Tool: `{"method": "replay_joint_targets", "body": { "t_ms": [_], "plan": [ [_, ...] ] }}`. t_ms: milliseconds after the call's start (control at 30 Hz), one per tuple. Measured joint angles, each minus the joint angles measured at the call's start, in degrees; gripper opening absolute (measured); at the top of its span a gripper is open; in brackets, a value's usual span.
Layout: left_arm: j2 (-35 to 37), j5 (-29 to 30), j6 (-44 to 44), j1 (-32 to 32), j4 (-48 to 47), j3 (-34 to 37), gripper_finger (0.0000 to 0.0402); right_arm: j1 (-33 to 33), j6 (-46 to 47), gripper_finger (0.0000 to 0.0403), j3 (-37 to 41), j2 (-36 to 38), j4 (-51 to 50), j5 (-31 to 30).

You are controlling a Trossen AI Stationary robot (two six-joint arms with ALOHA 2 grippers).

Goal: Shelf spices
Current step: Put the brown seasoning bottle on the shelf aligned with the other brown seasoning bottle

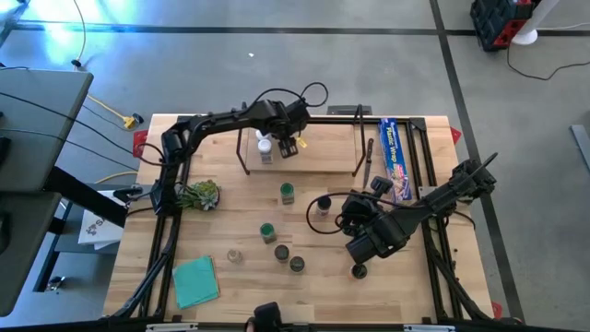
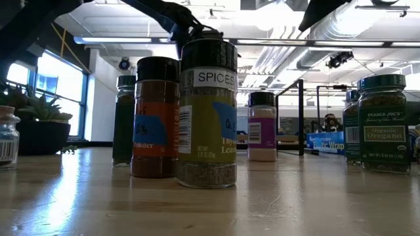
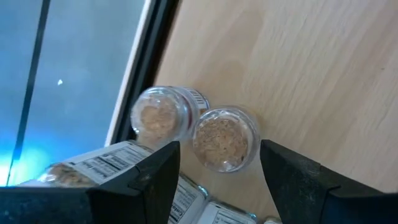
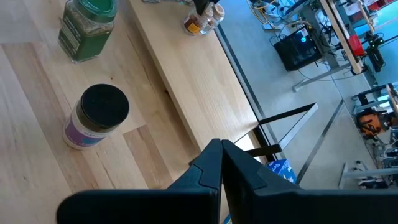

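Jars (image 1: 287, 192) scattered mid-bench, several already on the shelf (image 1: 323, 138) at 12 o'clock; likely light, rigid, slick: pinch across the body. Left hand (image 3: 217, 171) spread there; right hand (image 4: 221, 163) pressed together at 4 o'clock.

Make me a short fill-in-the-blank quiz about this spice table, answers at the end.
1. The left gripper hovers over the ____, its fingers open.
2. The right gripper's fingers are ____.
3. The blue box lies at the shelf's ____ end in the high view.
4. The cloth near the front-left corner is ____ in colour.

Answers: shelf; shut; right; teal
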State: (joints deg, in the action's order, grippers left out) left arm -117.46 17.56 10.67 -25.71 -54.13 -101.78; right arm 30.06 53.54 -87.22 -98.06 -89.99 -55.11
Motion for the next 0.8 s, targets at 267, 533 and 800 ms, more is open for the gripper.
{"method": "replay_joint_targets", "body": {
  "t_ms": [267, 533, 800],
  "plan": [
    [3.2, -0.9, -0.6, 0.8, 1.6, 0.0, 0.0218, 0.0, 0.0, 0.0004, 0.0, 0.0, 0.0, -0.5],
    [1.8, -6.7, 0.5, 1.0, 7.8, 0.0, 0.0178, -0.4, 0.0, 0.0004, 0.0, 0.0, 0.0, -2.9],
    [0.1, -6.6, 1.6, 0.9, 7.1, 0.0, 0.0131, -0.4, 0.0, 0.0004, 0.0, 0.0, 0.1, -2.2]
  ]
}}
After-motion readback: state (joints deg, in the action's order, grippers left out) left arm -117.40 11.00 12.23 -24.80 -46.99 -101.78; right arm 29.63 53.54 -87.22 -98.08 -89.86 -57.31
